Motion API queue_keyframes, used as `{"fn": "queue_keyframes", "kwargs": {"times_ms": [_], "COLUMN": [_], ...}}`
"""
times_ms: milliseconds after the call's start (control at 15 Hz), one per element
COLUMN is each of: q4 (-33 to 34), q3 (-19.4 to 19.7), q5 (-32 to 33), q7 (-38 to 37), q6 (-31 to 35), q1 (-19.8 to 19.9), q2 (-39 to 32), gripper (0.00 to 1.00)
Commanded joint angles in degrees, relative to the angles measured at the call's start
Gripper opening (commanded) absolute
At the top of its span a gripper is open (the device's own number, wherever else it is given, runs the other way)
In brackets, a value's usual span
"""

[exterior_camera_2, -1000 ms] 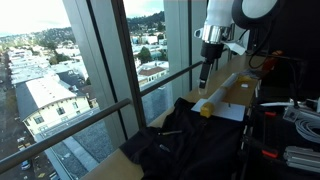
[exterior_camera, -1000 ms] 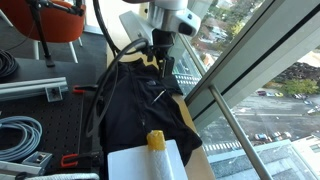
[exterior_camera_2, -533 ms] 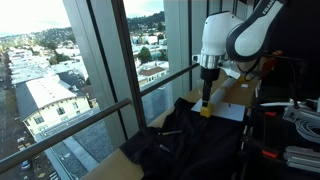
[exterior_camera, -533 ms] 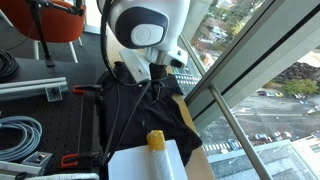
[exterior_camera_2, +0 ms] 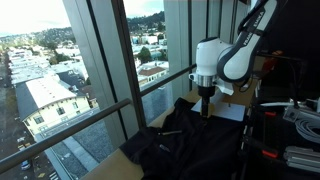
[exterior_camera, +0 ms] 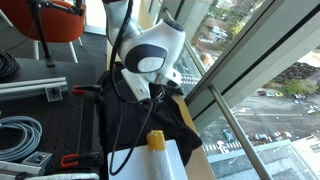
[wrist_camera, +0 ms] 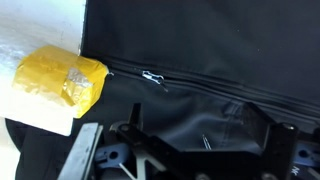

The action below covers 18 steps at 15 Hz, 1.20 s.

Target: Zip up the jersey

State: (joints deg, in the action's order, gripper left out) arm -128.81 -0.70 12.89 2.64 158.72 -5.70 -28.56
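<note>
Wrist view: the black jersey [wrist_camera: 200, 40] fills the centre and right of the frame. Its zip pull [wrist_camera: 152, 77] lies just above the gripper [wrist_camera: 185, 155], whose fingers are spread, grasping nothing.

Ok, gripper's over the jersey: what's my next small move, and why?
Probably ease the gripper toward the zip pull and lower onto it. In the wrist view the pull lies on the jersey near the yellow cap, ahead of the open jaws and off their centre; nothing is grasped.
</note>
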Motion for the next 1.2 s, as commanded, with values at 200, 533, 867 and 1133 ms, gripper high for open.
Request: {"fn": "queue_keyframes", "kwargs": {"times_ms": [200,533,867,1133], "q4": [5.5,7.3,8.5,9.3], "q3": [2.3,3.2,4.1,4.3], "q5": [1.1,1.1,1.1,0.9], "q7": [-0.5,-0.2,-0.2,-0.1], "q6": [0.3,0.0,-0.3,-0.5], "q1": [-2.3,-2.7,-2.8,-2.7], "q2": [-7.4,-10.0,-11.4,-11.9], "gripper": [1.0,1.0,1.0,0.99]}}
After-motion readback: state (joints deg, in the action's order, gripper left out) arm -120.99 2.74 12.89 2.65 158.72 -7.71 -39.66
